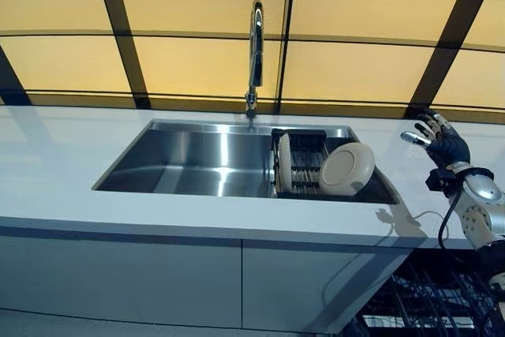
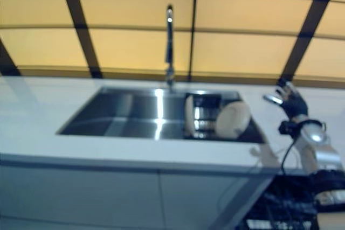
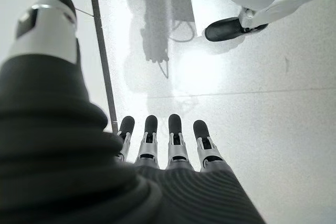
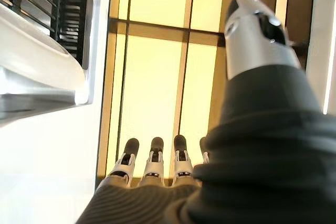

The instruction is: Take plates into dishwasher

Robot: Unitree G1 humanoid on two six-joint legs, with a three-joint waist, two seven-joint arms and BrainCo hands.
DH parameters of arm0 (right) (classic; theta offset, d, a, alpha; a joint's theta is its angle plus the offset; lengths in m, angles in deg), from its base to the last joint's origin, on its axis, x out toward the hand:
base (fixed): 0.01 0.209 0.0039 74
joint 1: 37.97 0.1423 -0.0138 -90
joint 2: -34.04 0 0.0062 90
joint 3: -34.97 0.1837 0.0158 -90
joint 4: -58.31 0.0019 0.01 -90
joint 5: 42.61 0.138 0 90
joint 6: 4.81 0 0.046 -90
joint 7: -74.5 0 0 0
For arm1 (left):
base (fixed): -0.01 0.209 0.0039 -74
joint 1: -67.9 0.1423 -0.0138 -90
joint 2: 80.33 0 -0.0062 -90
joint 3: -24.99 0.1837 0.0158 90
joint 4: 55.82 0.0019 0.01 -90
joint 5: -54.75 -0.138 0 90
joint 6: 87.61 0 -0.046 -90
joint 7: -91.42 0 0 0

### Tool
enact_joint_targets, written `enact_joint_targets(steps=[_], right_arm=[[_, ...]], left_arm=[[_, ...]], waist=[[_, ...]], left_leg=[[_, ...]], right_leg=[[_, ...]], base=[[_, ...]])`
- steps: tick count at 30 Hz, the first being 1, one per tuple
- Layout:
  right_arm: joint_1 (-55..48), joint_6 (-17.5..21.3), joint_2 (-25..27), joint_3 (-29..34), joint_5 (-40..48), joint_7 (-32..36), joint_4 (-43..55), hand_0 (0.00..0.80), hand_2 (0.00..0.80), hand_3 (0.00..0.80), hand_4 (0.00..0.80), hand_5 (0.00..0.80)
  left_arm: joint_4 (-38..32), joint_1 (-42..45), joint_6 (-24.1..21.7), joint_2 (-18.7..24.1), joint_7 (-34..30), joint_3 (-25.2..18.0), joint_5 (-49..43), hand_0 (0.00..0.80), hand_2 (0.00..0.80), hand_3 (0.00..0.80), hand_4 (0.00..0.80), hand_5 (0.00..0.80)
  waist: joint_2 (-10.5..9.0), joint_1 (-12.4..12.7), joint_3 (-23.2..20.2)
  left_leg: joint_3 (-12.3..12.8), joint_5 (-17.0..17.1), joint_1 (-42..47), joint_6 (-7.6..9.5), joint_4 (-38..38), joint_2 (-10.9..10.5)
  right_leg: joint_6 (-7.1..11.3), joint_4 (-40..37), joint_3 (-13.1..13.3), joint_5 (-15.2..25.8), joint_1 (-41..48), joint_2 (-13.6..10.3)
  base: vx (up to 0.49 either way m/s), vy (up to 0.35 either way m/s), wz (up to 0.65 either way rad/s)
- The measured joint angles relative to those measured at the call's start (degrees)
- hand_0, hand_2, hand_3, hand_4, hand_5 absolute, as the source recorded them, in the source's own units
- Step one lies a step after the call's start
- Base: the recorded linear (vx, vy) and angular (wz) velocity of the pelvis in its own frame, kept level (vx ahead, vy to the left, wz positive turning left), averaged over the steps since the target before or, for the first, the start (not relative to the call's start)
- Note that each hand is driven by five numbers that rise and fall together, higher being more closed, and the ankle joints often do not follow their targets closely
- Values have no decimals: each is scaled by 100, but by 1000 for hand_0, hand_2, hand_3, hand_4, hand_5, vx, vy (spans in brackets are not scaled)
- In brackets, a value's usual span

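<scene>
Right hand: the right hand hovered over the worktop beyond the sink's right rim, fingers straight and spread, grasping nothing.
Left hand: the left hand showed only in its own wrist view, fingers relaxed and straight above the pale floor, empty.
Round plate: a cream plate stood on edge at the right end of the dish rack, tilted back, its flat face turned toward the sink's front-left, its axis leaning toward the right rim.
Second plate: a white plate stood upright on edge at the rack's left end, seen edge-on, its faces turned left and right.
Rack: dark, slatted, filling the right part of the steel sink.
Tap: a tall chrome faucet rose from the sink's back edge, just left of the rack.
Dishwasher: a wire dishwasher rack showed below the worktop's right front corner, under the right arm.
Backdrop: yellow panels with dark strips behind the worktop.
</scene>
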Motion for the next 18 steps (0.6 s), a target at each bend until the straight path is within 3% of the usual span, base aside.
enact_joint_targets(steps=[2, 4, 6, 7, 8, 9, 11, 13, 16, 18], right_arm=[[141, 0, 2, -3, -53, -165, -58, 0, 0, 0, 0, 0], [362, -1, 32, -6, -115, -349, -233, 0, 0, 0, 0, 0], [437, 3, 36, -56, -197, -467, -277, 0, 0, 0, 0, 0], [540, 2, 44, -92, -255, -529, -419, 0, 0, 0, 0, 0], [664, 14, 49, -163, -304, -617, -473, 0, 0, 0, 0, 0], [650, 20, 27, -258, -356, -681, -477, 0, 0, 0, 0, 0], [651, 20, -62, -484, -473, -713, -556, 0, 0, 0, 0, 0], [689, -106, -77, -683, -570, -716, -587, 0, 0, 0, 0, 0], [747, -339, -44, -717, -618, -635, -601, 0, 0, 0, 0, 0], [751, -339, 23, -678, -663, -434, -597, 0, 0, 0, 0, 0]], left_arm=[[61, 71, 21, 9, 13, -5, 21, 0, 0, 0, 0, 0], [179, 72, 41, 46, 34, -6, 172, 0, 0, 0, 0, 0], [274, 43, 25, 61, 67, -18, 269, 0, 0, 0, 0, 0], [294, 63, 1, -15, 78, -54, 332, 0, 0, 0, 0, 0], [316, 101, -24, -118, 78, -52, 342, 0, 0, 0, 0, 0], [261, 178, -39, -141, 80, -46, 373, 0, 0, 0, 0, 0], [157, 238, -73, -97, 90, -47, 380, 0, 0, 0, 0, 0], [-43, 167, -16, -75, 127, -46, 379, 0, 0, 0, 0, 0], [-249, 81, 120, -92, 140, 14, 388, 0, 0, 0, 0, 0], [-278, -29, 157, -74, 159, 12, 447, 0, 0, 0, 0, 0]], waist=[[0, -1, 1], [-47, 53, -37], [-271, 227, -53], [-391, 407, -77], [-412, 632, -32], [-457, 650, -13], [-391, 642, -48], [-422, 798, 14], [-360, 732, -14], [-264, 751, -84]], left_leg=[[33, -16, -2, -12, 43, 44], [2, -207, -189, -125, 469, 71], [-11, -213, -882, -240, 1844, -123], [-29, 180, -1617, -346, 3244, -286], [-66, 624, -1981, -286, 4143, -416], [2, 417, -2112, -269, 4061, -390], [111, 418, -2258, -303, 2785, -171], [193, 627, -2412, -198, 1747, -152], [281, 983, -2180, 16, 843, -159], [296, 1124, -2086, 44, 644, -212]], right_leg=[[5, 210, -63, -127, -112, 28], [-103, 473, -20, -372, -277, 95], [-133, 215, 105, -379, -176, 112], [-240, -169, 258, -326, 68, 35], [-376, -373, 359, -203, 284, -38], [-334, -632, 360, -19, 569, -77], [-340, -816, 309, -5, 745, 36], [-374, -851, 399, -3, 747, 40], [-278, -1068, 224, 41, 989, 83], [-159, -1060, 249, -3, 1023, 96]], base=[[71, -112, -4], [79, -94, -11], [104, -55, -35], [106, 64, -63], [190, 118, -60], [169, 128, -34], [196, 112, -17], [114, 124, -61], [119, 160, -30], [81, 98, -53]])
